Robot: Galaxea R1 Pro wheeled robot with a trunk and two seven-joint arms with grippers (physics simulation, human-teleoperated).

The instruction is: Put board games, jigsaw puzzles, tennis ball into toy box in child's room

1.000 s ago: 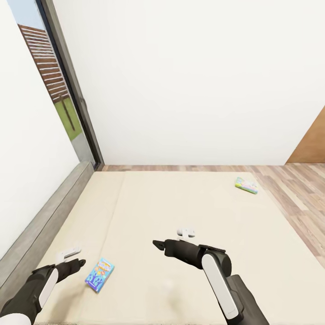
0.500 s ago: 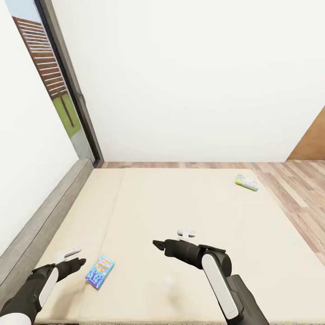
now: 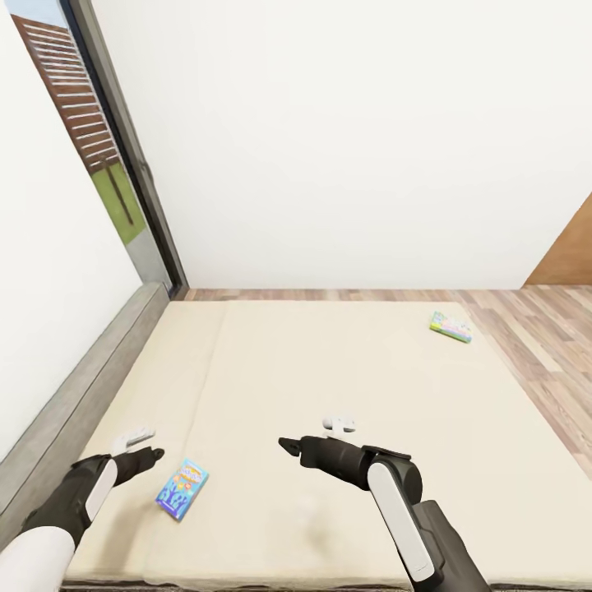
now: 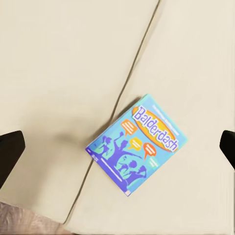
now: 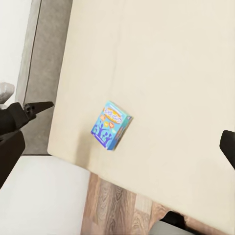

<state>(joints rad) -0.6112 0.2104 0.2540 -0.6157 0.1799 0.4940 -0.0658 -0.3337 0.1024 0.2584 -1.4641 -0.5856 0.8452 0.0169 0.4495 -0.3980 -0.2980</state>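
The bed [image 3: 345, 386] spreads its plain beige mattress under both arms, with the grey headboard [image 3: 78, 395] running along beyond the left end effector [image 3: 141, 444] and a dark-framed window [image 3: 123, 164] above that. Wood-plank floor [image 3: 534, 329] borders the bed's far and right edges. Nothing lies between the left end effector and the blue board game [image 3: 182, 488], which rests flat on the mattress just to its right, apart from it. In the left wrist view the blue board game [image 4: 135, 142] sits between the two dark fingertips [image 4: 10, 149], which stand wide apart with nothing held. The pastel board game [image 3: 450, 326] lies well beyond the right end effector [image 3: 312, 436], off to its right near the bed's far corner.

The left arm reaches forward low over the mattress. The right arm is bent, its forearm pointing left across the bed; the right end effector is open.

Compared with a second ago, the left end effector has risen and pushed slightly forward, and the camera has tilted a little.
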